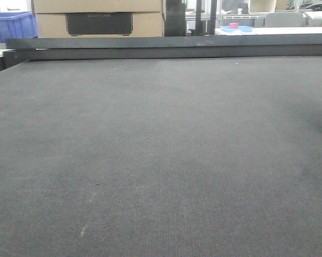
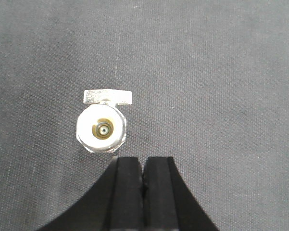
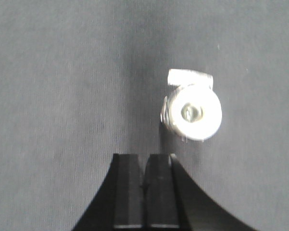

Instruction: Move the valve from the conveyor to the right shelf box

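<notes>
The dark grey woven conveyor (image 1: pixel 161 160) fills all three views. A silver valve (image 2: pixel 102 127) with a flat handle stands on the belt just ahead and left of my left gripper (image 2: pixel 143 162), which is shut and empty. In the right wrist view a silver valve (image 3: pixel 192 113), blurred and glaring, sits ahead and right of my right gripper (image 3: pixel 145 160), also shut and holding nothing. I cannot tell whether both views show the same valve. Neither valve nor grippers appear in the front view. The right shelf box is out of view.
Beyond the belt's far black edge (image 1: pixel 166 45) stand a cardboard box (image 1: pixel 96 19), a blue bin (image 1: pixel 10 24) at the left and a pink item on a blue tray (image 1: pixel 234 27) on a white table at the right.
</notes>
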`<state>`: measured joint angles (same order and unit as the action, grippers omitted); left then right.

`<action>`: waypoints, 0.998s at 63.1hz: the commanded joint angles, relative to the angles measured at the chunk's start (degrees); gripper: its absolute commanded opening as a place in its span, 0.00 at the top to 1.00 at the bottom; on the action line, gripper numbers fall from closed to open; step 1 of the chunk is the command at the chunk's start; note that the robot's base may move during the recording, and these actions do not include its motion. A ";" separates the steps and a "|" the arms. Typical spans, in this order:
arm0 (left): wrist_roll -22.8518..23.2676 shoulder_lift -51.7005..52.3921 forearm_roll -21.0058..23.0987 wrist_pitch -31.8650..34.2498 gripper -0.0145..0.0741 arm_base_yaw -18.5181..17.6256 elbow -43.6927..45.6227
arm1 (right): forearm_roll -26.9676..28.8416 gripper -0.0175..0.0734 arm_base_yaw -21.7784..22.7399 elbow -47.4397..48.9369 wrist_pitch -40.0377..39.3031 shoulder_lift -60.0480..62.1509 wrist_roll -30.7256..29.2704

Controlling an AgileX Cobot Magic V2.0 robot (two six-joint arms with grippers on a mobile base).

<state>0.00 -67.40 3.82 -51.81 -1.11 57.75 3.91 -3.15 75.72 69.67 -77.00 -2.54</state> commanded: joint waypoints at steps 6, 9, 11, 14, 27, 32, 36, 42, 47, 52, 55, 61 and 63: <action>0.32 0.13 0.62 0.06 0.96 -0.22 0.46 | -1.14 0.90 -0.21 5.09 -0.87 -6.44 0.16; 0.32 0.13 0.62 0.06 0.96 -0.22 0.46 | -1.14 0.81 -0.21 6.31 -0.87 -8.03 0.16; 0.32 0.13 0.62 0.06 0.96 -0.22 0.46 | -1.14 0.73 -0.21 6.99 -0.87 -8.95 0.16; 0.32 0.13 0.62 -0.05 0.96 -0.22 0.46 | -1.14 0.62 -0.21 7.48 -0.87 -9.83 0.16; 0.32 0.13 0.62 -0.05 0.96 -0.22 0.46 | -1.23 0.26 1.34 7.59 0.29 -13.25 -0.14; 0.32 0.13 0.62 -0.16 0.96 -0.22 0.46 | -1.06 0.20 3.88 7.59 0.29 -13.97 -0.14; 0.32 0.13 0.62 -0.16 0.96 -0.22 0.46 | 0.05 0.20 6.54 7.59 0.29 -14.37 -0.62; 0.32 0.13 0.62 0.04 0.96 -0.22 0.46 | 2.86 0.20 9.40 7.49 0.29 -14.51 -1.65; 0.32 0.13 0.62 0.41 0.96 -0.22 0.46 | 2.46 0.20 9.81 7.49 0.29 -14.51 -2.07; 0.32 0.13 0.62 0.53 0.96 -0.22 0.46 | 2.46 0.20 9.70 7.37 0.29 -14.63 -2.04; 0.32 0.13 0.62 0.53 0.96 -0.22 0.46 | 2.46 0.20 9.43 6.86 0.29 -14.65 -2.04; 0.32 0.13 0.62 0.53 0.96 -0.22 0.46 | 2.37 0.20 9.33 4.33 0.29 -14.75 -2.64; 0.32 0.13 0.62 0.53 0.96 -0.22 0.46 | 2.37 0.20 9.33 2.98 0.29 -14.75 -2.87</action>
<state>0.00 -67.40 3.86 -52.18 -1.11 57.87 6.46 6.30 80.85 69.74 -91.81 -4.13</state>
